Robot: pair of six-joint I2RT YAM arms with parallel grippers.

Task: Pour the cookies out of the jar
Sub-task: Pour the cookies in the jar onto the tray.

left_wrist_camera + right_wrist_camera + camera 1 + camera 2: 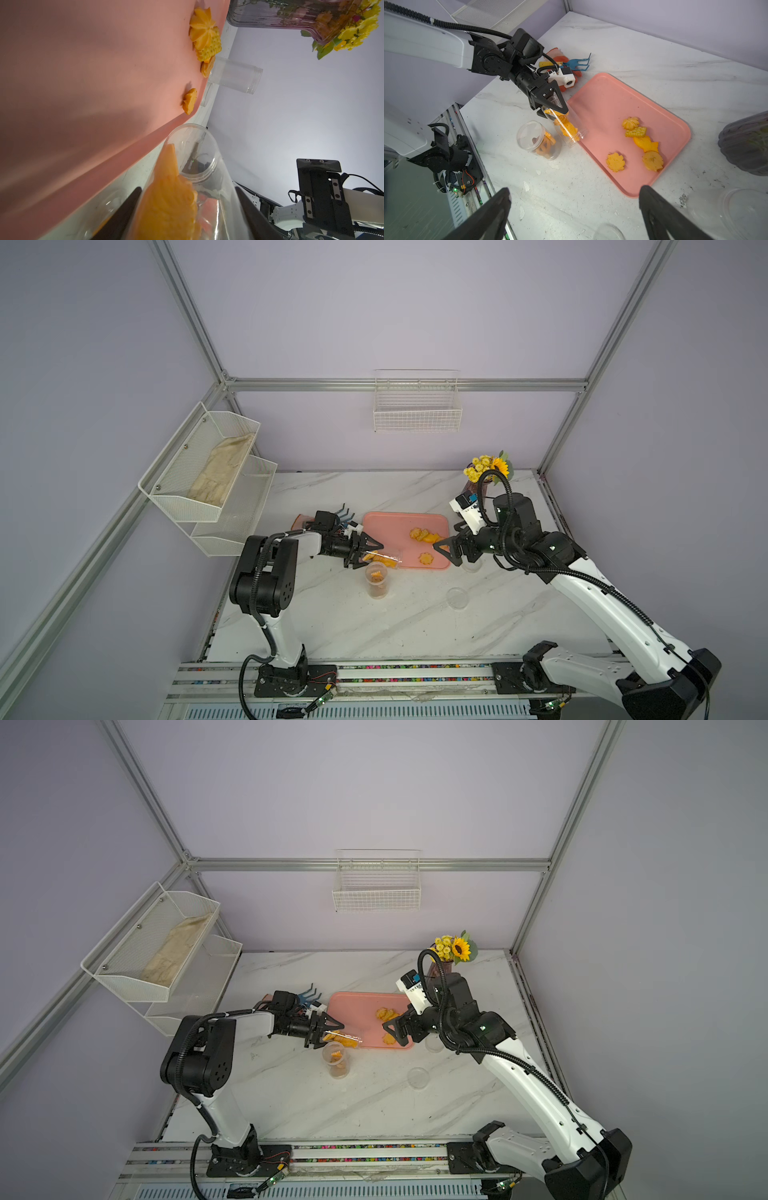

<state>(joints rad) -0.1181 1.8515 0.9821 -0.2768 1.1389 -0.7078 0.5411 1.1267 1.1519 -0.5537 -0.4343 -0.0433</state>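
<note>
Clear plastic jar (566,128) tipped, mouth at the pink tray's (602,99) near edge | my left gripper (553,113) squeezes its bottom tight | my right gripper (444,553) is wide open and holds nothing | cookies (568,126) are inside the jar | danger: the mouth is so close to the rim that cookies may fall on the counter (571,176)

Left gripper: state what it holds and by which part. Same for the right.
The left gripper is shut on a clear jar of cookies, gripping its sides near the closed bottom end. The right gripper is open, holding nothing.
</note>
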